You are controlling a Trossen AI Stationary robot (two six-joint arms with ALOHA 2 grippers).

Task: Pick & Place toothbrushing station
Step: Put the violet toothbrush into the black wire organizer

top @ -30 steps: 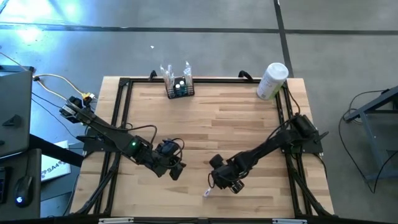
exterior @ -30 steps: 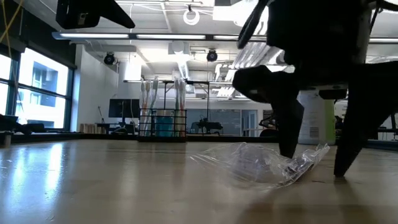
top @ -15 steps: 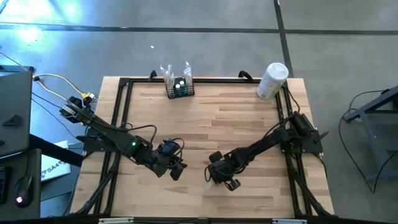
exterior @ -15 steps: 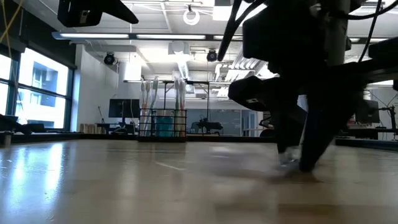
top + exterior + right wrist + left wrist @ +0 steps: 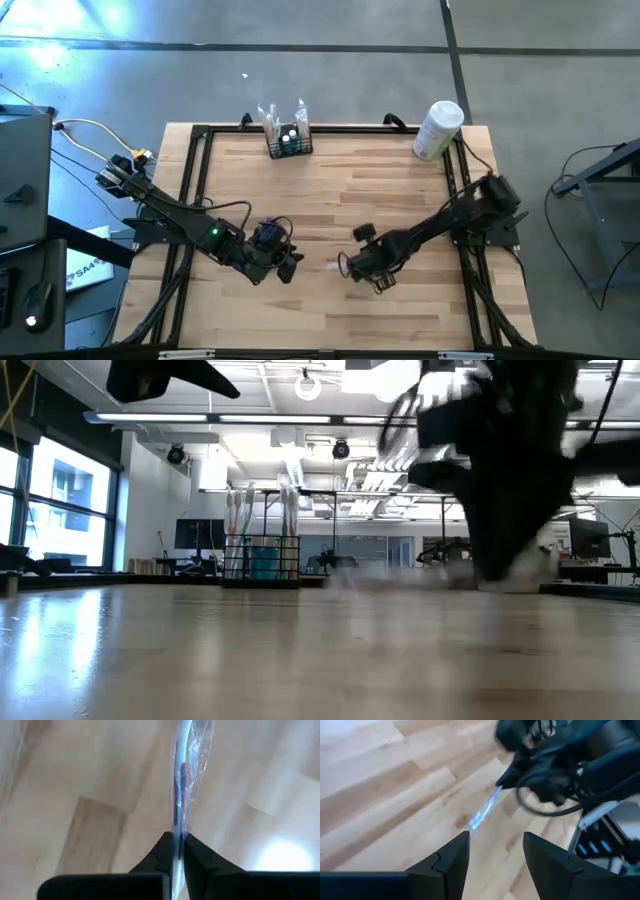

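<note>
The toothbrushing station [image 5: 288,141] is a small black rack with wrapped brushes standing in it, at the table's far edge; the low view shows it far off [image 5: 262,550]. My right gripper [image 5: 347,268] is at the table's middle, shut on a clear plastic packet [image 5: 183,775] with a blue brush inside. The left wrist view also shows that packet [image 5: 484,813]. My left gripper [image 5: 290,268] hovers open just left of it, its fingers [image 5: 454,857] apart with nothing between them. My right gripper pinches the clear packet between its two fingers [image 5: 166,851], which close on its flat sides [image 5: 177,838]. The packet shows edge-on and runs on well beyond the fingertips. It sticks out straight from the gripper toward my left gripper, its free end [image 5: 473,824] above the wood.
A tall white cylindrical container [image 5: 438,129] stands at the far right corner. A black frame [image 5: 190,190] runs around the table's edges. Bare wood lies between the grippers and the rack.
My right gripper has shut on the clear packet, which lay on the table near the front edge. It has then risen and gone toward the far edge, carrying the packet off the wood.
</note>
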